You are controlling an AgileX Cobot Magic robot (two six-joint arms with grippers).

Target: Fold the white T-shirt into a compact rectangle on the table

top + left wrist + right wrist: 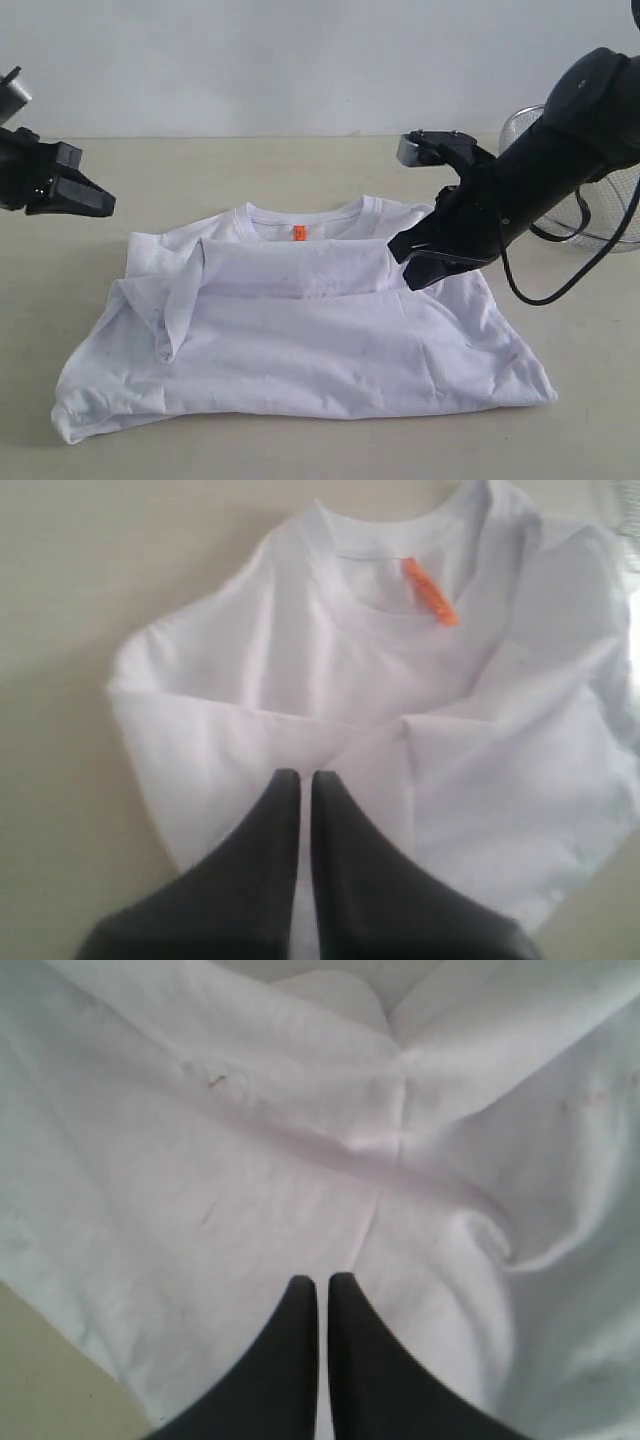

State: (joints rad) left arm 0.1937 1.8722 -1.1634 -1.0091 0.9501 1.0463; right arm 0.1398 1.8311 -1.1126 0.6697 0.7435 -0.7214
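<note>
Right tool (322, 1282): fingers closed together with nothing between them, poised just over the white T-shirt (300, 340) at its shoulder on the right of the exterior view. Left tool (300, 777): fingers likewise pressed together and empty, raised well off the shirt's left edge. Shirt lies partly folded mid-bench (200, 170), flap across chest, orange neck tag (298, 233) at the far side.

Closed left hand (104, 203), closed right hand (403, 263)
</note>
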